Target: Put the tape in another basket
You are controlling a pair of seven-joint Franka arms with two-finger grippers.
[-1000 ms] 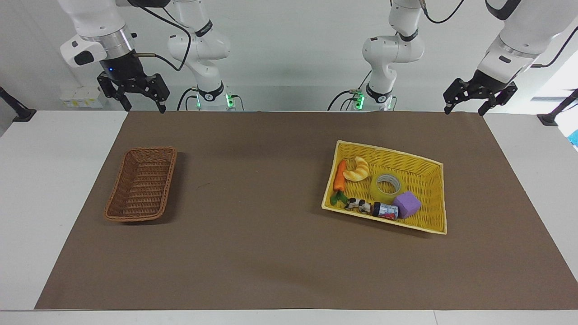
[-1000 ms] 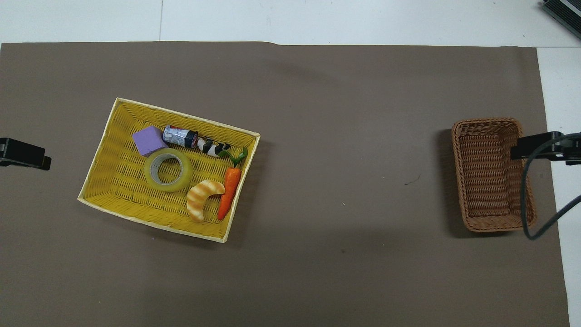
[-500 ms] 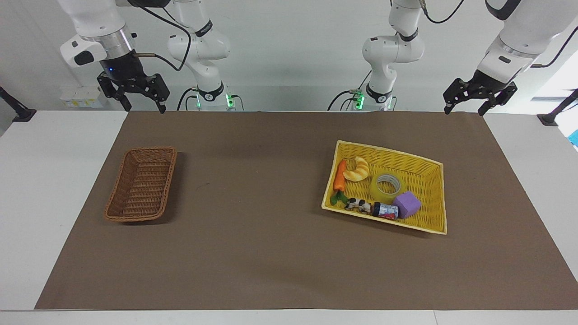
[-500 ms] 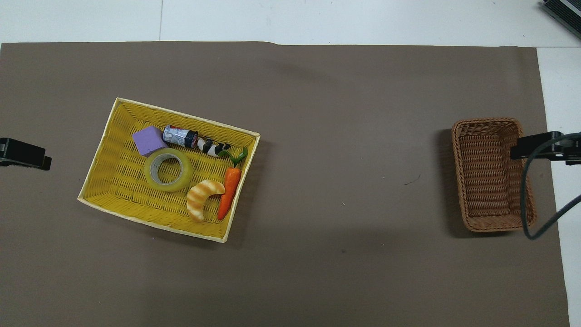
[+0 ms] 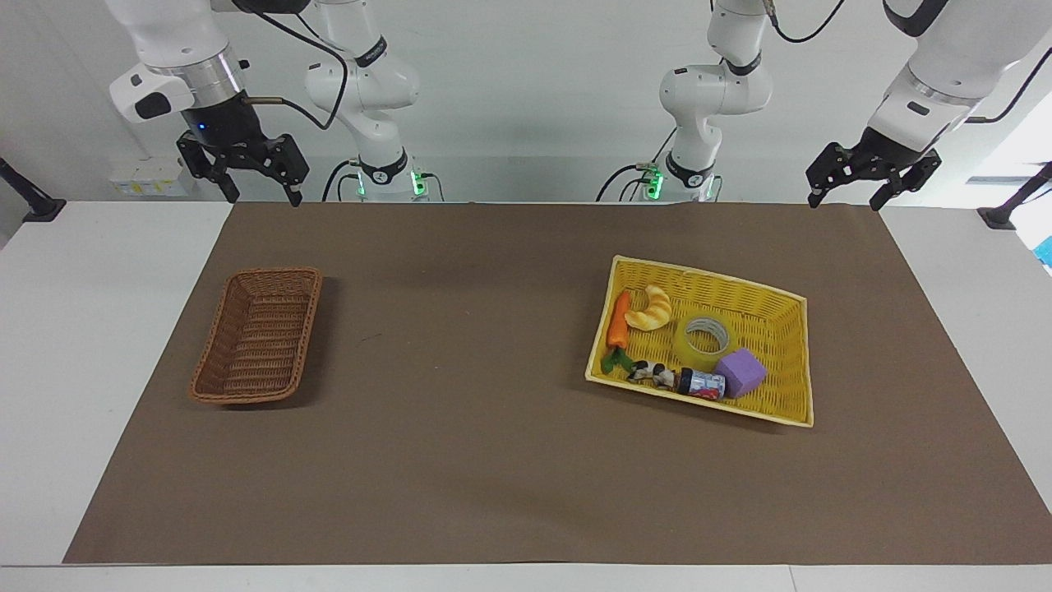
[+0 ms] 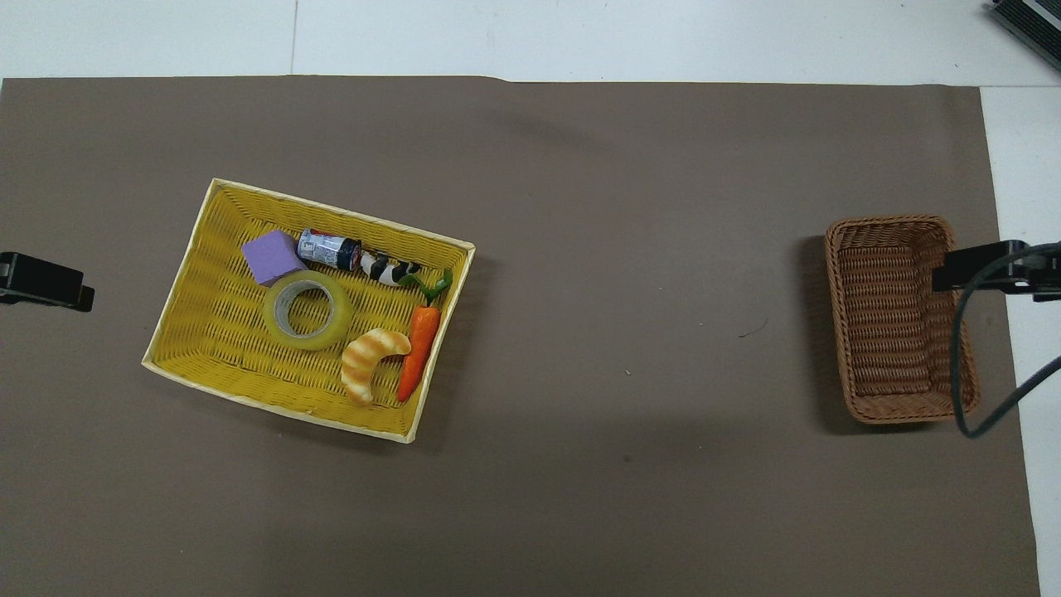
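Observation:
The tape [image 5: 694,355] [image 6: 341,315], a translucent yellow roll, lies flat in the bright yellow basket [image 5: 707,271] [image 6: 331,207] beside a purple cube [image 5: 741,372] [image 6: 272,257]. The small brown wicker basket [image 5: 275,271] [image 6: 887,220] stands with nothing in it toward the right arm's end of the table. My left gripper [image 5: 844,203] hangs open and high over the middle of the mat's left edge, well apart from the tape. Over the middle of the mat's edge at its own end, my right gripper [image 5: 265,197] waits, open and holding nothing.
The yellow basket also holds a toy carrot [image 5: 617,322] [image 6: 417,348], a croissant [image 5: 651,309] [image 6: 365,369], a small can [image 5: 703,384] [image 6: 328,249] and a black-and-white toy [image 5: 651,372] [image 6: 388,269]. A brown mat [image 5: 477,370] covers the white table.

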